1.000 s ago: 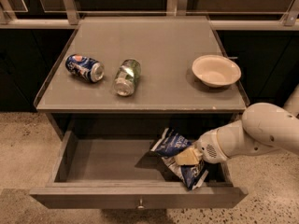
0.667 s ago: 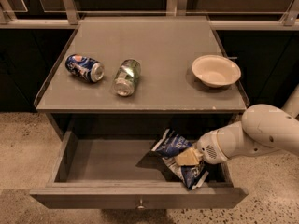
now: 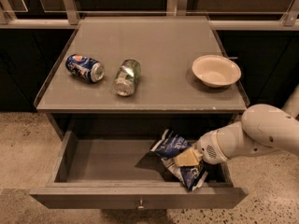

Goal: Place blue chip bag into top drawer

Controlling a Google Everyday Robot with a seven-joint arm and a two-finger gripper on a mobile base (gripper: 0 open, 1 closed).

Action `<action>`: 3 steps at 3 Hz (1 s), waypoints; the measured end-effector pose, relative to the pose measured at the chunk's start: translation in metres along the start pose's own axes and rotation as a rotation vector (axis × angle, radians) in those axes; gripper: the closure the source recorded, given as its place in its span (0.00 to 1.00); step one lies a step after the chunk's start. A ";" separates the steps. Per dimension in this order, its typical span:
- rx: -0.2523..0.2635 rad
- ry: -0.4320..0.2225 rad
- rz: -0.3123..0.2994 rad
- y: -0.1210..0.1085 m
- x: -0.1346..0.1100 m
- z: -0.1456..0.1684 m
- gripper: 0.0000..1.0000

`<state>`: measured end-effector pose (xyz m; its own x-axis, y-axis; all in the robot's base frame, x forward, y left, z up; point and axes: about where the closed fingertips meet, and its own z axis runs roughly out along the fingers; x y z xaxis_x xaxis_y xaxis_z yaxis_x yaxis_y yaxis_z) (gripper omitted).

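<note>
The top drawer [image 3: 112, 197] is pulled open below the grey counter, its small knob at the front centre. The blue chip bag [image 3: 170, 148], crumpled dark blue foil with white lettering and silvery edges, is inside the drawer at its right side. My gripper [image 3: 186, 158] reaches in from the right on a white arm and its tan fingers are opening at the middle of the bag, which lies on the drawer floor. The lower end of the bag hangs toward the drawer front.
On the counter [image 3: 159, 45] lie a blue soda can [image 3: 85, 68] and a green can [image 3: 126, 77] on their sides at the left, and a cream bowl [image 3: 216, 71] at the right. The floor is speckled stone. Dark cabinets stand behind.
</note>
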<state>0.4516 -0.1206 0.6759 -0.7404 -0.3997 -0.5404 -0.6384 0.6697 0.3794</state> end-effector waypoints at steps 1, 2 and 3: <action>0.000 0.000 0.000 0.000 0.000 0.000 0.14; 0.000 0.000 0.000 0.000 0.000 0.000 0.00; 0.000 0.000 0.000 0.000 0.000 0.000 0.00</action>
